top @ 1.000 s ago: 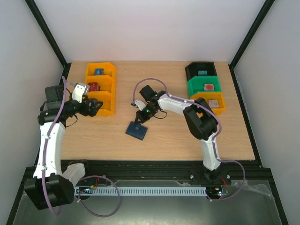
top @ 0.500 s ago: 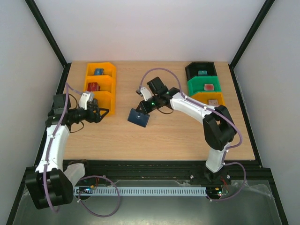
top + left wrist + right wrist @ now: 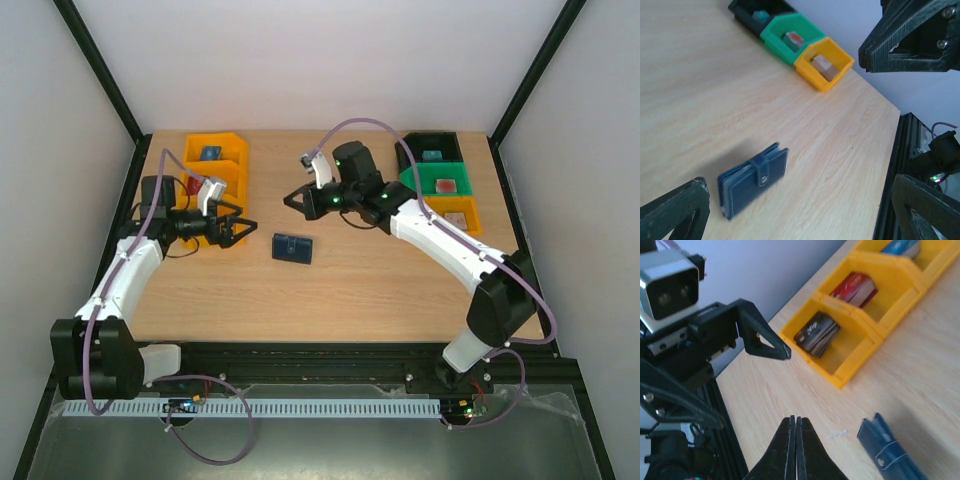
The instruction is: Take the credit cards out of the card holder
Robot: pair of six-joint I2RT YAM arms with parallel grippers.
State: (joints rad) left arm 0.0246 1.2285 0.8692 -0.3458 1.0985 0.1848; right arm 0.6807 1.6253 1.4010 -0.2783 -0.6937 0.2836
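The card holder (image 3: 292, 248), a dark navy wallet with its tab snapped shut, lies flat on the table, and nothing touches it. It also shows in the left wrist view as the card holder (image 3: 754, 179) and at the lower right of the right wrist view as the card holder (image 3: 890, 450). The credit cards are hidden inside it. My left gripper (image 3: 243, 227) stands open a short way left of the holder, jaws wide and empty. My right gripper (image 3: 293, 200) hangs shut and empty above the holder, apart from it. Its own view shows the right gripper (image 3: 795, 419) closed above bare wood.
A row of yellow bins (image 3: 213, 180) holding small items stands at the back left, just behind the left gripper. Black, green and yellow bins (image 3: 440, 185) stand at the back right. A black rail (image 3: 895, 165) runs along the table's near edge.
The right gripper has risen well up off the card holder. The holder now lies flat by itself, farther back than before. The left gripper has swung right toward it.
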